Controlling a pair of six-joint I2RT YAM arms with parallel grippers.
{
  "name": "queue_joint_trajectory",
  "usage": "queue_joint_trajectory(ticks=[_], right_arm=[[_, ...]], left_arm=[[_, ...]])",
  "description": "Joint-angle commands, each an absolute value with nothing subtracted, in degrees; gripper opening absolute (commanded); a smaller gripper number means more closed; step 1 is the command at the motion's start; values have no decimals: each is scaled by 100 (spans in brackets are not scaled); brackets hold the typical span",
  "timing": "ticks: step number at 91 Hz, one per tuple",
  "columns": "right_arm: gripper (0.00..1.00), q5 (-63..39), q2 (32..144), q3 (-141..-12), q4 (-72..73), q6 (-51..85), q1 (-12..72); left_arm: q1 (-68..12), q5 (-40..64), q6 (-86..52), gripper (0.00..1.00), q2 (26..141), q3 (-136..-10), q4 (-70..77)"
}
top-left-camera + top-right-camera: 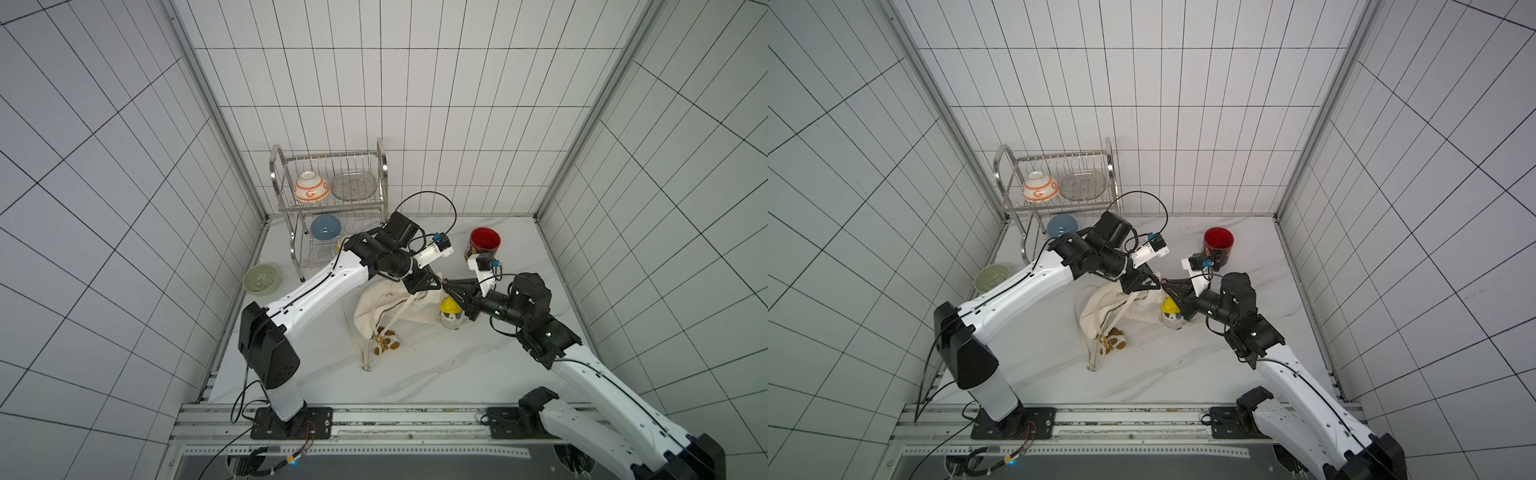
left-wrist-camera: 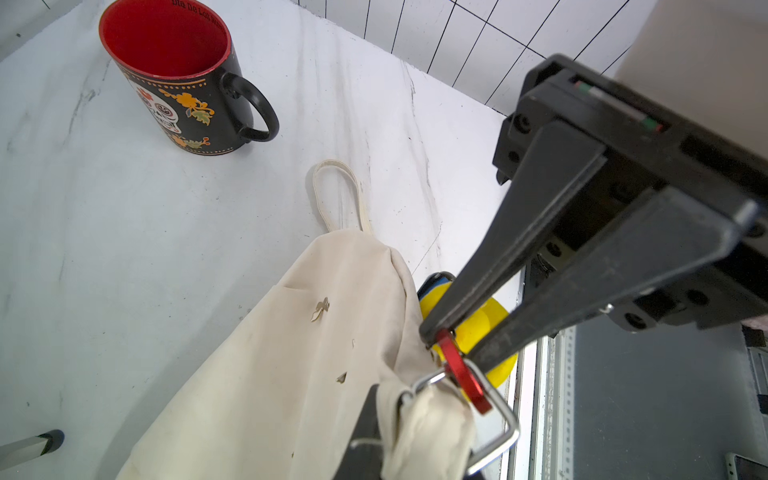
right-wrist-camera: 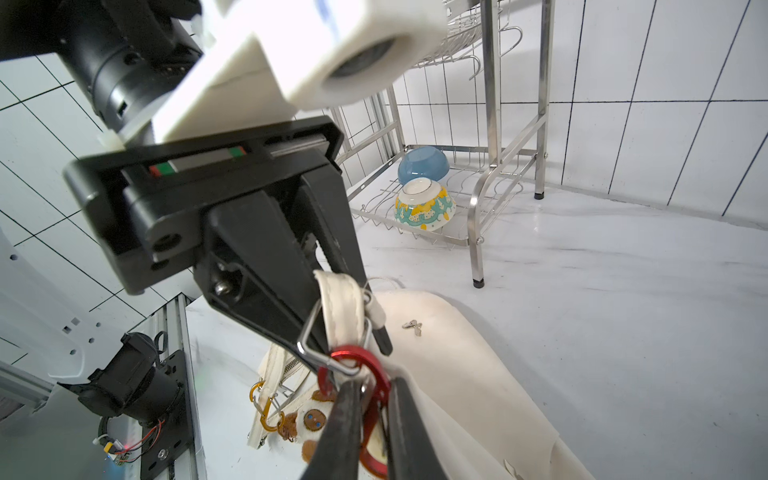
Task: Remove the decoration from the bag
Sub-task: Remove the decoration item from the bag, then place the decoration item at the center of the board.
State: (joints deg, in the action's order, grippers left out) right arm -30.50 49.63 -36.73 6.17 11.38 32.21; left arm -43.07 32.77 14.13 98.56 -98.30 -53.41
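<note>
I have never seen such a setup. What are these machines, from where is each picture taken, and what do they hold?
These are two robot arms on a white table, each ending in a two-finger gripper. Two pictures look down on the whole scene from above. The other two come from a small camera on each wrist.

On the table are a cream bag, a mug with a red inside, a green bowl and a dish rack.

The left gripper is shut on the bag's strap end, by a metal ring. The right gripper pinches a red carabiner hooked on that ring. A small figure with a yellow hat and a brown plush toy are beside the bag.
</note>
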Motion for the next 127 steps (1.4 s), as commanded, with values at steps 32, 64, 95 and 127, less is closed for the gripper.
queue_joint_trajectory(ticks=[32,64,95,127], right_arm=[[12,-2386,4755,-3968,555,1181,3282],[12,-1900,4679,-4147,322,995,3577],[20,-1901,4443,-3997,-462,909,3460],[30,-3373,4752,-3828,-1462,713,3217]], left_arm=[[-4656,2518,1811,0,9519,-9670,-5141],[-4951,1808,2080,0,9661,-9714,-5278],[-4538,1809,1341,0,9499,-9722,-4980],[-3935,3031,578,0,9213,-9415,-3793]])
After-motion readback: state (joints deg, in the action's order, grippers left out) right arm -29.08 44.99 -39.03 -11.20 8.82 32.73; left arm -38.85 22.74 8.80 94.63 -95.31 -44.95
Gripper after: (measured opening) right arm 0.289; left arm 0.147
